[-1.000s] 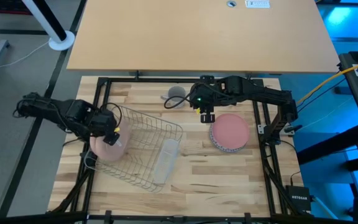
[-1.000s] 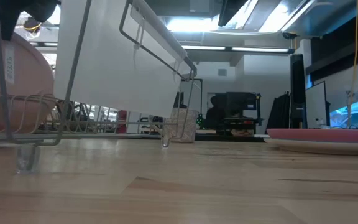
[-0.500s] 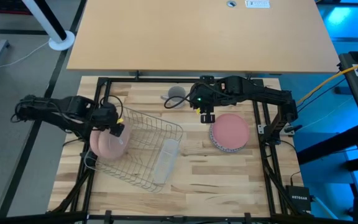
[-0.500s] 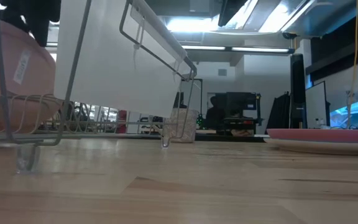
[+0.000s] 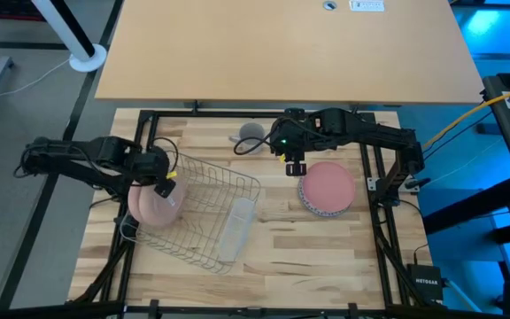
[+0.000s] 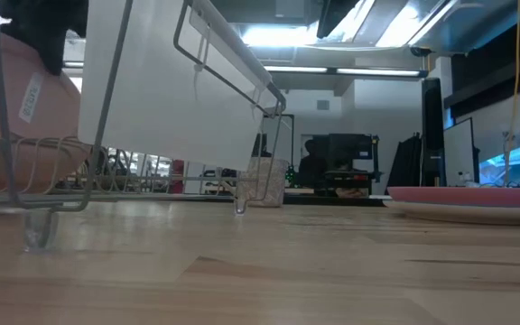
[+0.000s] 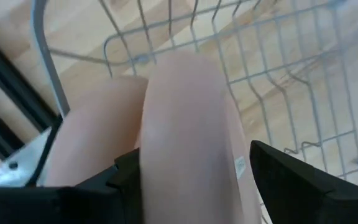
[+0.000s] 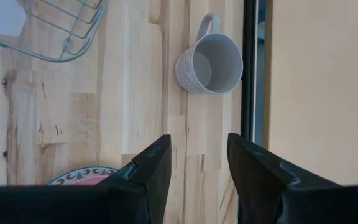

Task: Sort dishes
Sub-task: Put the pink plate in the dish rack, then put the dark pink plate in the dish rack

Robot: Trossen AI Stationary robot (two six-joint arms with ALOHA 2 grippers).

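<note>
A salmon-pink plate (image 5: 152, 207) stands on edge in the left end of the wire rack (image 5: 204, 213). It fills the left wrist view (image 7: 185, 137) and shows at the left of the low view (image 6: 16, 108) with a small label on it. My left gripper (image 5: 163, 179) is above it, open at its upper rim. Another pink plate (image 5: 328, 184) lies on the patterned plate (image 5: 315, 209) at the right. My right gripper (image 5: 295, 166) hangs open and empty just left of that stack; the wood shows between its fingers (image 8: 199, 163). My left gripper has the pink plate's upper rim (image 7: 166, 168) between its two fingers, one on each side. The fingers come from above, slanting in from the table's left. The plate stands tilted, its lower edge down among the rack's wires.
A grey mug (image 5: 251, 133) stands upright near the far edge; it also shows in the right wrist view (image 8: 209, 63). A white oblong part (image 5: 237, 226) lies in the rack's near right end. A black frame (image 5: 140, 133) borders the table top.
My left gripper has moved a little toward the table's far right. The plate has tipped inside the rack; its label has turned in the low view. My right arm has kept still.
</note>
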